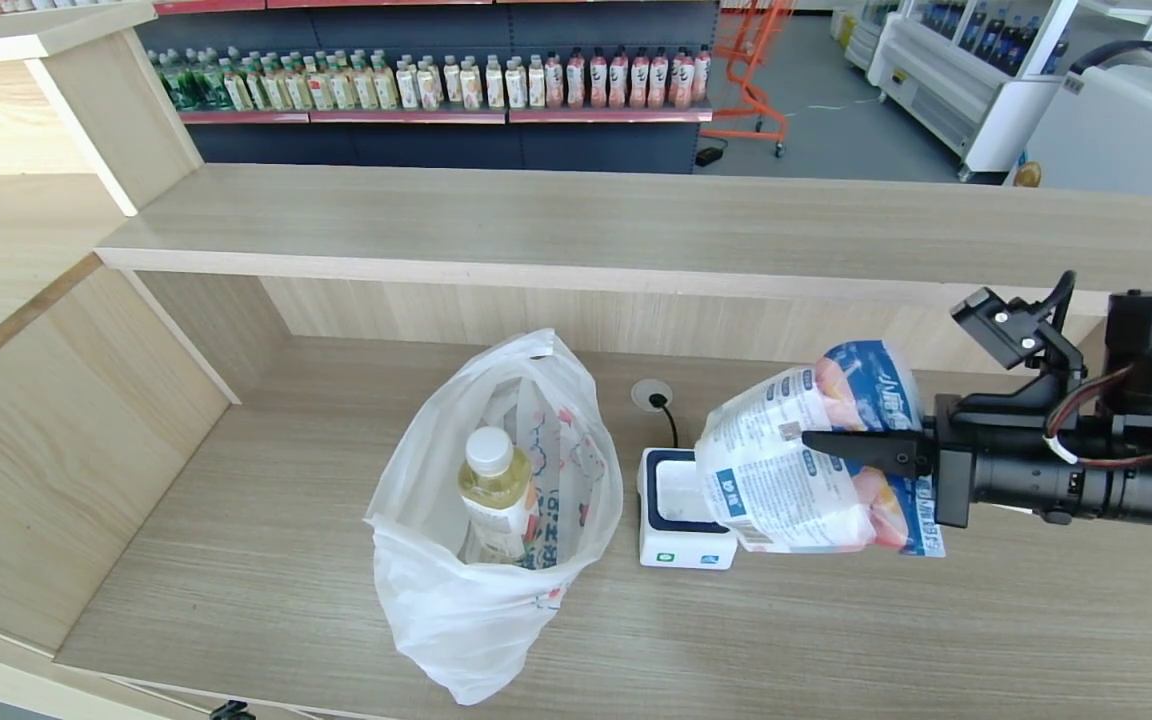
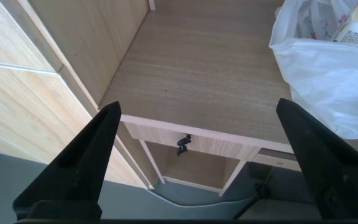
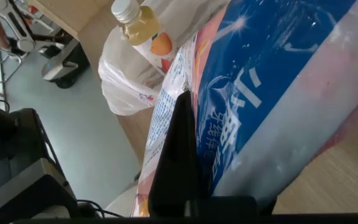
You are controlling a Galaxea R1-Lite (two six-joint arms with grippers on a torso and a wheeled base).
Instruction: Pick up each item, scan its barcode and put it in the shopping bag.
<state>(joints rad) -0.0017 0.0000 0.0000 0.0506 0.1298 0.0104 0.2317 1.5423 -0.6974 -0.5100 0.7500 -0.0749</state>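
Right jaws pinching snack bag, hiding scanner edge | left jaws spread | bottle inside shopping bag

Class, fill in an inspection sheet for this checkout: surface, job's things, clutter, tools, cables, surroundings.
Surface: pale wood-grain counter.
Job's things: bottle upright in the open bag; packet held above the right side of the scanner.
Clutter: nothing seen.
Tools: right tool shut on packet; left tool open, empty, by the counter's front edge.
Cables: black lead from scanner into a counter hole.
Surroundings: drink shelves and freezers behind.
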